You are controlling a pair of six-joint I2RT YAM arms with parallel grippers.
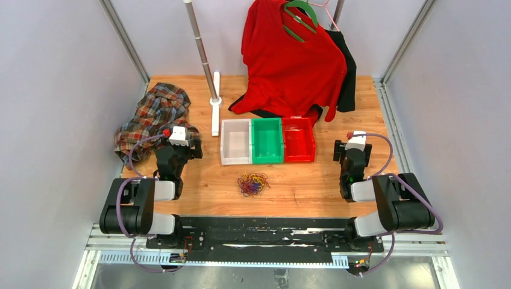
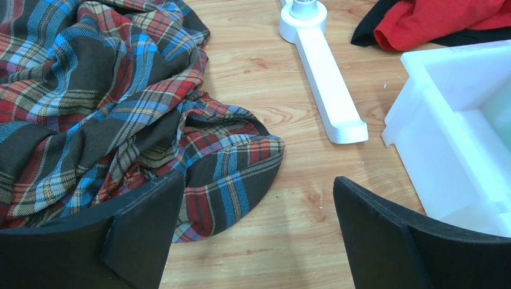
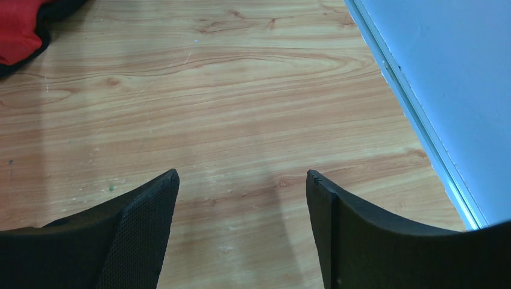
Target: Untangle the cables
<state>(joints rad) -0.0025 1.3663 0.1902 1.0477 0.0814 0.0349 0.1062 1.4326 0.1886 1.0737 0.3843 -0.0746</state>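
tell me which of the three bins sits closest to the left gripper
The white bin, at the left end of the row, nearest the open left gripper; the green bin and red bin sit farther right.

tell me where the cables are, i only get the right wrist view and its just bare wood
Observer: The tangled bundle of multicoloured cables lies on the wooden table, just on the near side of the green plastic bin.
Operator: is the left gripper on it
Observer: No, the left gripper is open, apart from it, beside a crumpled plaid cloth.
Operator: what flanks that bin
Observer: A white plastic bin on its left, a red plastic bin on its right.
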